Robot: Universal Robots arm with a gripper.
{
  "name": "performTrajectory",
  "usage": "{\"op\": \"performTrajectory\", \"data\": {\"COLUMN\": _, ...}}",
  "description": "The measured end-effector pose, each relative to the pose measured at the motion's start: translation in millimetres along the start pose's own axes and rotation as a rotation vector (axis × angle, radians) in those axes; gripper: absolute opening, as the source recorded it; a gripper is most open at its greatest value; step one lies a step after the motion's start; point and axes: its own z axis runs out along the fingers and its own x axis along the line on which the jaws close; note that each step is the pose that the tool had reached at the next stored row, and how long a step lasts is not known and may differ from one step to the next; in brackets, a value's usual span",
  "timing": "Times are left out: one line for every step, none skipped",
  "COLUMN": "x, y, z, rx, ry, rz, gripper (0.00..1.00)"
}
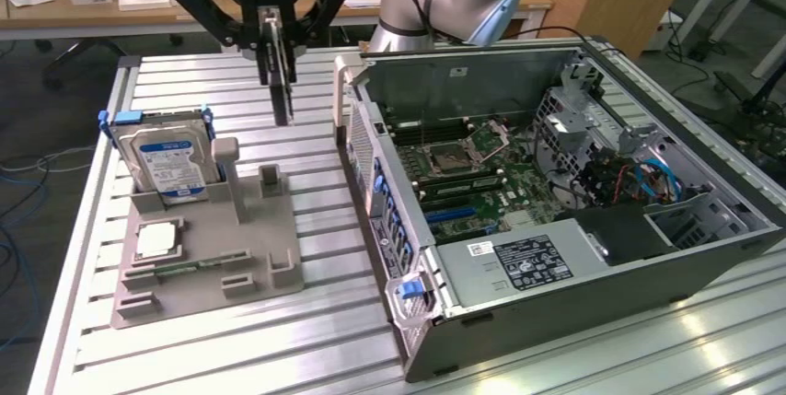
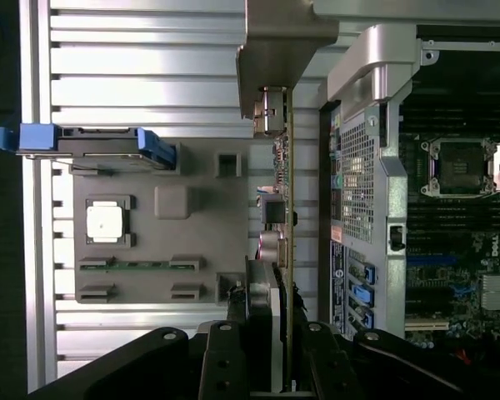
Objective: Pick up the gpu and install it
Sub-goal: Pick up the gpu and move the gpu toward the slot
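Spanning the scene, the counter (image 1: 197,340) carries the open computer case (image 1: 687,266) and the grey holder tray (image 1: 234,238); above the strip between them hangs the gpu (image 1: 283,91), upright and edge-on, clamped in the fingers (image 1: 267,40). Best kept vertical, clear of the case wall

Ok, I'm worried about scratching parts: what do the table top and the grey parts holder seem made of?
Table top: likely bare aluminium, going by the slotted silvery profiles with a dull sheen. Grey parts holder: probably plastic, matte and uniformly grey with blocky moulded-looking posts.
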Motion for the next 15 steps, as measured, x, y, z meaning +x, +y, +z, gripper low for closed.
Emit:
{"op": "performTrajectory", "data": {"x": -1.3, "y": 0.0, "z": 0.1, "rx": -0.0001, "ry": 0.0, "rz": 0.0, "gripper": 0.28}}
{"op": "performTrajectory", "data": {"x": -2.3, "y": 0.0, "z": 0.1, "rx": -0.0001, "ry": 0.0, "rz": 0.0, "gripper": 0.28}}
{"op": "performTrajectory", "data": {"x": -3.3, "y": 0.1, "z": 0.1, "rx": 0.0, "ry": 0.0001, "rz": 0.0, "gripper": 0.28}}
{"op": "performTrajectory", "data": {"x": -4.1, "y": 0.1, "z": 0.1, "rx": 0.0, "ry": 0.0, "rz": 0.0, "gripper": 0.28}}
{"op": "performTrajectory", "data": {"x": -5.0, "y": 0.1, "z": 0.2, "rx": 0.0, "ry": 0.0, "rz": 0.0, "gripper": 0.28}}
{"op": "performTrajectory", "data": {"x": -5.8, "y": 0.1, "z": 0.2, "rx": -0.0001, "ry": 0.0, "rz": 0.0, "gripper": 0.28}}
{"op": "performTrajectory", "data": {"x": -6.8, "y": 0.1, "z": 0.2, "rx": -0.0001, "ry": 0.0, "rz": 0.0, "gripper": 0.28}}
{"op": "performTrajectory", "data": {"x": -7.7, "y": 0.1, "z": 0.3, "rx": -0.0001, "ry": 0.0, "rz": 0.0, "gripper": 0.28}}
{"op": "performTrajectory", "data": {"x": -8.7, "y": 0.1, "z": 0.3, "rx": -0.0001, "ry": 0.0, "rz": 0.0, "gripper": 0.28}}
{"op": "performTrajectory", "data": {"x": -9.8, "y": 0.1, "z": 0.3, "rx": 0.0, "ry": 0.0, "rz": 0.0, "gripper": 0.28}}
{"op": "performTrajectory", "data": {"x": -11.0, "y": 0.2, "z": 0.4, "rx": 0.0, "ry": 0.0, "rz": 0.0, "gripper": 0.28}}
{"op": "performTrajectory", "data": {"x": -12.4, "y": 0.2, "z": 0.4, "rx": 0.0, "ry": 0.0, "rz": 0.0, "gripper": 0.28}}
{"op": "performTrajectory", "data": {"x": -14.0, "y": 0.2, "z": 0.5, "rx": -0.0001, "ry": 0.0, "rz": 0.0, "gripper": 0.28}}
{"op": "performTrajectory", "data": {"x": -15.5, "y": 0.3, "z": 0.5, "rx": -0.0001, "ry": 0.0, "rz": 0.0, "gripper": 0.28}}
{"op": "performTrajectory", "data": {"x": -17.1, "y": 0.3, "z": 0.5, "rx": -0.0001, "ry": 0.0, "rz": 0.0, "gripper": 0.28}}
